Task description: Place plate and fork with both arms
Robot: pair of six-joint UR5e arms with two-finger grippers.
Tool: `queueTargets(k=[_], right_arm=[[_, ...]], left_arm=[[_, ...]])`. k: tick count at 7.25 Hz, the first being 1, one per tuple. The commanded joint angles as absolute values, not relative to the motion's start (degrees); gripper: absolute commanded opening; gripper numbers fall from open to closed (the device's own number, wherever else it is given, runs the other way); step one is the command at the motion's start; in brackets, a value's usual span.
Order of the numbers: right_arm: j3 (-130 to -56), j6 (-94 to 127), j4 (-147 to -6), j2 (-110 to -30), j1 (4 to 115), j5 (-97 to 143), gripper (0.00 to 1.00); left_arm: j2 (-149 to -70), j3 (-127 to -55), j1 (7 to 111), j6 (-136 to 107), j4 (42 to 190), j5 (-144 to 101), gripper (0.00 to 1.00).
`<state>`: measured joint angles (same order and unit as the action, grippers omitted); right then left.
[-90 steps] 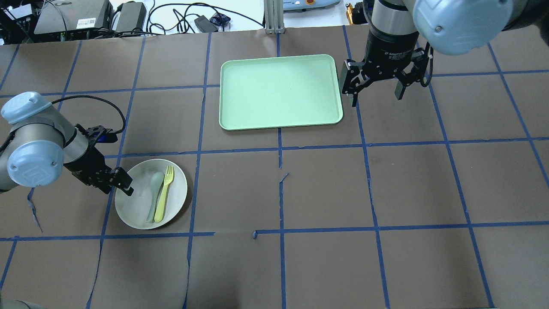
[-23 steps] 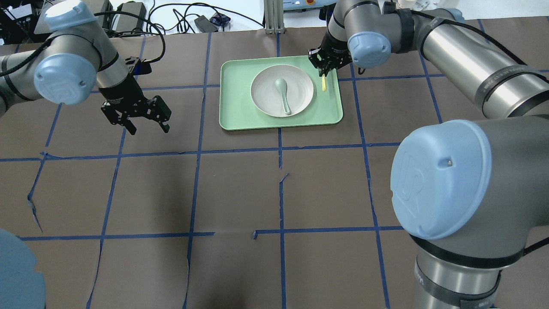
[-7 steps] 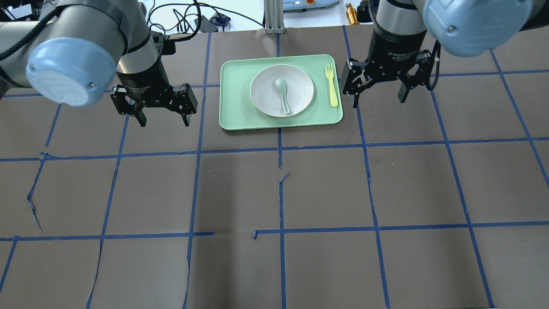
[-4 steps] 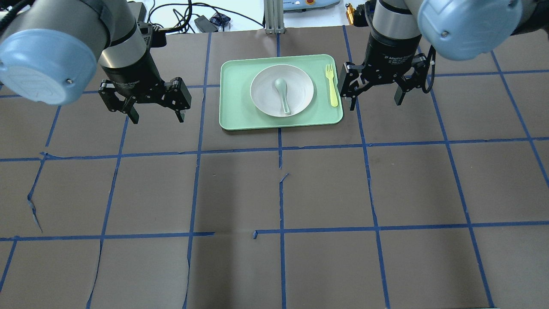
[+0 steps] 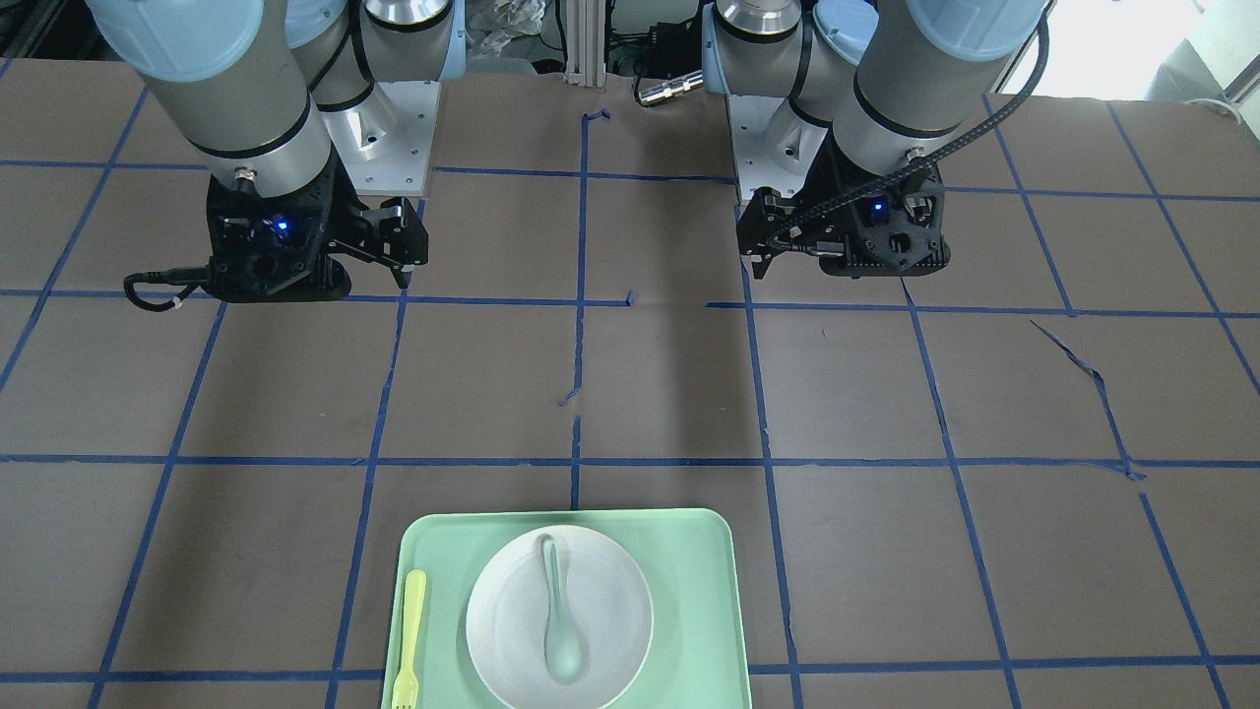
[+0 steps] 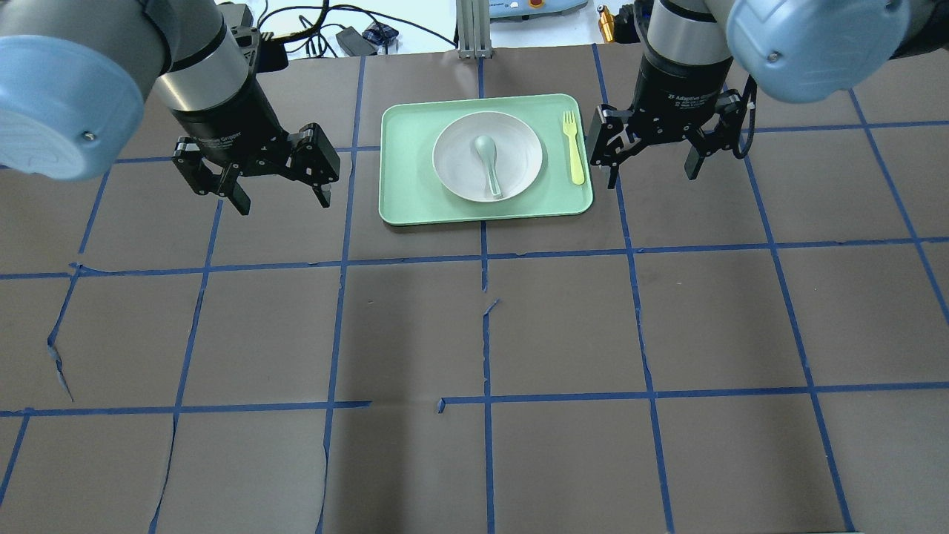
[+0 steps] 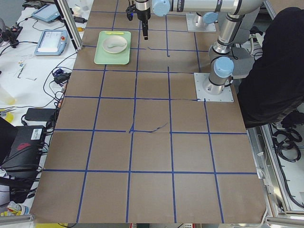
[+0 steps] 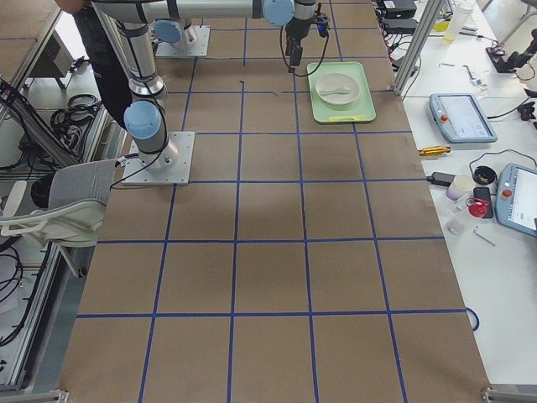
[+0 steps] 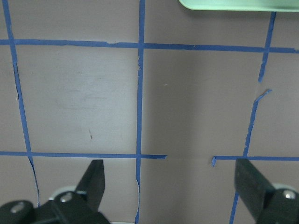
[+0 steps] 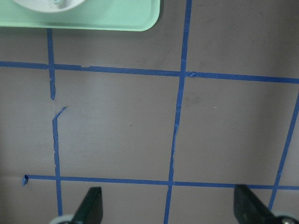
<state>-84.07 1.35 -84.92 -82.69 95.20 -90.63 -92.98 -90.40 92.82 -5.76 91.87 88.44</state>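
Observation:
The white plate (image 6: 460, 159) sits in the middle of the mint-green tray (image 6: 415, 194), with a pale grey-green spoon (image 6: 489, 159) lying in it. The yellow fork (image 6: 572, 147) lies on the tray to the right of the plate, tines toward the far edge. My left gripper (image 6: 283, 202) hangs open and empty above the table, left of the tray. My right gripper (image 6: 649, 176) hangs open and empty just right of the tray, beside the fork. The front-facing view shows the plate (image 5: 610, 620) and the fork (image 5: 408, 640) on the tray too.
The table is brown paper with blue tape lines, torn in places (image 6: 58, 363). Cables and boxes (image 6: 222, 26) lie beyond the far edge. The tray's near edge shows at the top of the left wrist view (image 9: 224, 3) and the right wrist view (image 10: 117, 21).
The plate with the spoon has gone from the front left onto the tray and the fork now lies beside it. Over the last second my left gripper shifted slightly; the right one did too.

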Motion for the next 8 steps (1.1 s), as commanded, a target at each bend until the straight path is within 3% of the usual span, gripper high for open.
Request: queueTargets(k=[1,8], right_arm=[[-83.32,1.67,-84.81,-83.32,95.27,-90.44,1.00],[-83.50,1.76,-85.08,-83.23,95.45,-90.88,1.00]], left_arm=[[-94.04,-90.96,92.90,-6.24,91.67,88.42,1.00],[-92.28,-90.70,93.25,-8.87,92.55,92.64,1.00]])
